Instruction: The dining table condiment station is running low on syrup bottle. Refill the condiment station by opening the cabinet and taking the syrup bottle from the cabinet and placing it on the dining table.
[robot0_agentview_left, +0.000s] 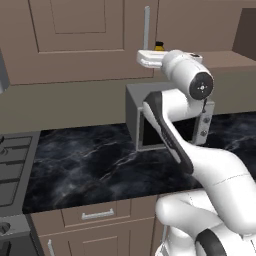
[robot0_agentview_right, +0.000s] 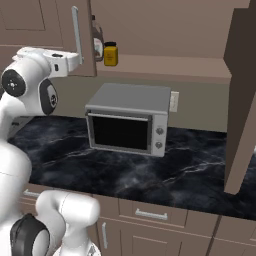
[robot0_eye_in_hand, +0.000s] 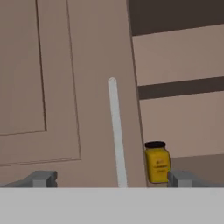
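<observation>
Two fingers (robot0_eye_in_hand: 111, 178) stood spread to their widest, one on either side of the silver bar handle (robot0_eye_in_hand: 116, 131) of the cabinet (robot0_eye_in_hand: 65, 87), and they held nothing. In the hand view the bar ran up between the two tips, roughly centred, with the door's free edge just to its right. That door looked still shut or nearly so, while the neighbouring door (robot0_agentview_right: 242, 100) already stood swung out in the right base view, baring the shelf (robot0_agentview_right: 165, 65). On that shelf the syrup bottle (robot0_agentview_right: 97, 42) stood upright against the left door's edge, partly hidden behind it, with a short yellow jar (robot0_agentview_right: 110, 53) touching or just beside it. From the left base view the hand (robot0_agentview_left: 150, 58) reached the handle (robot0_agentview_left: 146, 27) at its lower end.

The step in hand appeared to be opening the left door. To do it well, the fingers would need to advance until the bar sat deep between the pads, then close squarely on it, low on the bar as now. The pull should then follow the door's arc about its left hinge, not a straight line, or the grip could slip off. The jar stood just behind the door's edge, so the fingers should not push past the bar. A toaster oven (robot0_agentview_right: 127, 120) sat on the counter (robot0_agentview_right: 190, 175) below, and the elbow should stay above it. The dining table could not be placed from these views.
</observation>
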